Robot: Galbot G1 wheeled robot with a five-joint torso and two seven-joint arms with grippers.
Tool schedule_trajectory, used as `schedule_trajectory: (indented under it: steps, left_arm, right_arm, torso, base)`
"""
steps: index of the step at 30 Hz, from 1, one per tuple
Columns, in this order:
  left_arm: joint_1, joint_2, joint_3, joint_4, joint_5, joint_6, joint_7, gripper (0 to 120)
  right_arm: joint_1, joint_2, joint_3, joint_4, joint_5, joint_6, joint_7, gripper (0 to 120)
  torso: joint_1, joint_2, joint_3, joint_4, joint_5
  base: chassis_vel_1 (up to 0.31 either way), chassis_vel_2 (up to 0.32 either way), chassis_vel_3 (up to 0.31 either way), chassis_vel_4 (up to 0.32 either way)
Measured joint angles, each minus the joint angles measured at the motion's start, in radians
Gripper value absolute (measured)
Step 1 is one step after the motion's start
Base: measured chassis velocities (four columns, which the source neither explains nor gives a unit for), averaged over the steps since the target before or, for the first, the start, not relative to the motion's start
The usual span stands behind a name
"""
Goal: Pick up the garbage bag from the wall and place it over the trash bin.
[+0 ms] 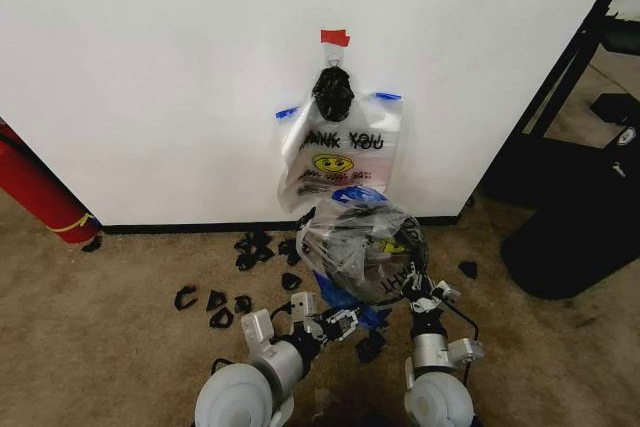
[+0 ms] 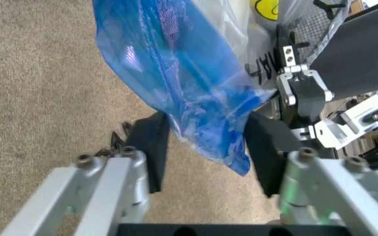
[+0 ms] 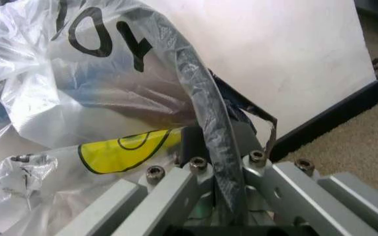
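The garbage bag [image 1: 355, 237], see-through with black print and a yellow smiley, lies crumpled over the trash bin [image 1: 417, 235], whose dark rim shows through the plastic. My right gripper [image 1: 418, 287] is at the bin's near right side, shut. In the right wrist view the bin's plastic-covered rim passes in front of the fingers of the right gripper [image 3: 218, 147]. My left gripper [image 1: 345, 325] is at the near left and stands open. The bag's blue handle [image 2: 182, 83] hangs between the pads of the left gripper [image 2: 208, 147].
Another bag of the same kind [image 1: 340, 152] hangs on the white wall [image 1: 150, 67] under a black knotted lump [image 1: 333, 94] and red tape [image 1: 335, 37]. Black scraps [image 1: 215, 302] litter the carpet. A red cylinder [image 1: 40, 192] leans at the left, a bulky black thing [image 1: 580, 227] at the right.
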Motion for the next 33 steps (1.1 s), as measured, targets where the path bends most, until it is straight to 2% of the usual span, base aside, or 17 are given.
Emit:
schedule_trajectory:
  steps: [1,3,5,10,11,12,17,21,22,26,33]
  left_arm:
    - [0.0,0.0,0.0,0.0,0.0,0.0,0.0,39]
    - [0.001,0.002,0.0,0.0,0.001,-0.001,0.0,32]
    - [0.001,0.005,0.0,0.0,0.003,-0.002,0.002,21]
    - [0.005,0.009,0.0,0.0,0.01,-0.004,0.007,8]
    - [0.007,0.011,0.0,0.002,0.025,-0.004,0.013,1]
    - [0.01,0.014,0.0,0.007,0.046,-0.005,0.019,0]
    - [0.012,0.018,0.005,0.034,0.138,-0.025,0.029,0]
    - [0.014,0.025,0.013,0.117,0.377,-0.071,0.032,0]
    - [0.014,0.025,0.013,0.117,0.377,-0.071,0.032,0]
    - [0.023,0.026,0.015,0.167,0.509,-0.074,0.027,0]
    - [0.014,0.016,0.013,0.215,0.571,-0.073,-0.003,0]
  right_arm:
    - [0.0,0.0,0.0,0.0,0.0,0.0,0.0,0]
    - [0.0,-0.001,0.001,0.001,0.0,0.0,0.0,0]
    - [-0.001,-0.001,0.001,0.003,0.0,-0.001,0.001,0]
    - [-0.002,-0.001,0.002,0.007,0.0,-0.004,0.007,0]
    - [-0.003,-0.001,0.002,0.01,0.002,-0.007,0.012,0]
    - [-0.003,-0.002,0.002,0.014,0.006,-0.013,0.018,0]
    - [-0.007,-0.012,0.0,0.04,0.039,-0.051,0.051,0]
    - [-0.026,-0.038,-0.007,0.128,0.139,-0.17,0.133,0]
    - [-0.026,-0.038,-0.007,0.128,0.139,-0.17,0.133,0]
    - [-0.045,-0.051,-0.012,0.189,0.203,-0.226,0.164,0]
    - [-0.085,-0.071,-0.02,0.256,0.215,-0.29,0.169,0]
  torso:
    - [0.0,0.0,0.0,0.0,0.0]
    - [0.0,0.0,0.0,0.0,0.0]
    - [0.0,0.0,0.0,0.0,0.0]
    - [0.0,0.0,0.0,0.0,0.0]
    - [0.0,0.0,0.0,0.0,0.0]
    - [0.0,0.0,0.0,0.0,0.0]
    - [0.0,0.0,0.0,0.0,0.0]
    - [0.0,0.0,0.0,0.0,-0.0001]
    - [0.0,0.0,0.0,0.0,-0.0001]
    - [0.0,0.0,0.0,0.0,-0.0001]
    - [0.0,0.0,0.0,0.0,0.0]
  base:
    - [0.0,0.0,0.0,0.0]
    - [0.0,0.0,0.0,0.0]
    - [0.0,0.0,0.0,0.0]
    - [0.0,0.0,0.0,0.0]
    - [0.0,0.0,0.0,0.0]
    - [0.0,0.0,0.0,0.0]
    - [0.0,0.0,0.0,0.0]
    - [0.0,0.0,0.0,0.0]
    - [0.0,0.0,0.0,0.0]
    - [0.0,0.0,0.0,0.0]
    - [0.0,0.0,0.0,0.0]
